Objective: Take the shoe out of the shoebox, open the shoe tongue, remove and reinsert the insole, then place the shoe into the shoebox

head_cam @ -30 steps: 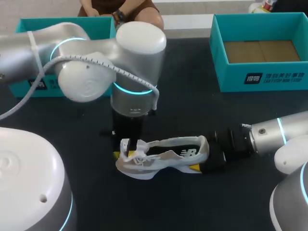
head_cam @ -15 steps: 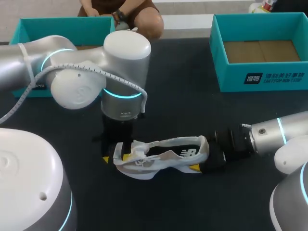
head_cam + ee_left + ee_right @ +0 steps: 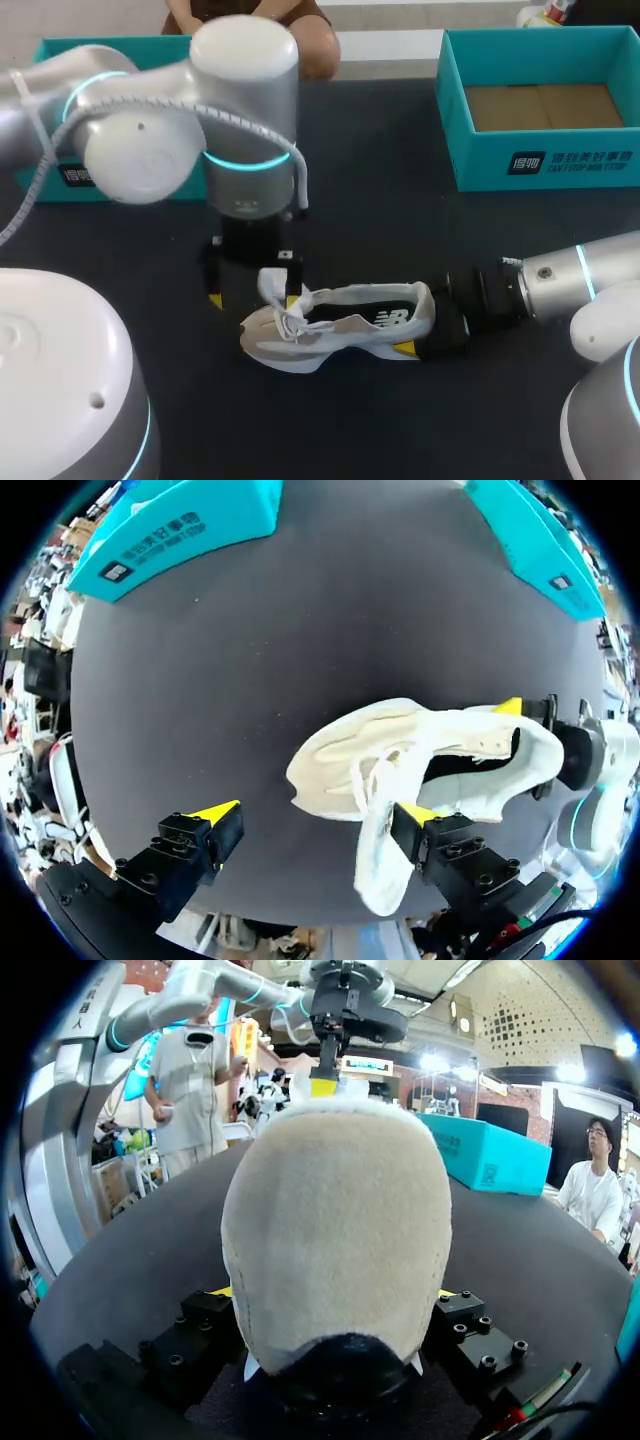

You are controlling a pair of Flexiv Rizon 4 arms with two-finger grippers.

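Left end effector (image 3: 253, 298): released, its yellow fingertips (image 3: 215, 815) spread wide over the toe end of the shoe. One tip hovers over the dark counter (image 3: 400, 220) beside the toe; the other sits just behind the raised tongue.
Right end effector (image 3: 428, 320): clenched on the heel of the white and beige mesh running shoe (image 3: 350, 318). In my right wrist view the heel fills the gap between both fingers.
Shoe: standing on its sole near the middle of the counter, toe toward my left arm, heel toward my right arm.
Shoe tongue (image 3: 272, 285): pulled up out of the opening, standing above the laces. In the left wrist view it hangs loose against the inner finger.
Teal cardboard shoebox (image 3: 545, 165): open on the far right of the counter, well apart from the shoe, its brown floor showing.
Second teal box (image 3: 60, 50): far left, partly hidden behind my left arm.
Change, left arm: over the last second the wrist has drawn back toward the far side of the counter and the fingers have spread from close together to wide apart.
Change, tongue: it now stands higher than half a second ago.
Change, shoe and right arm: both have stayed where they were.
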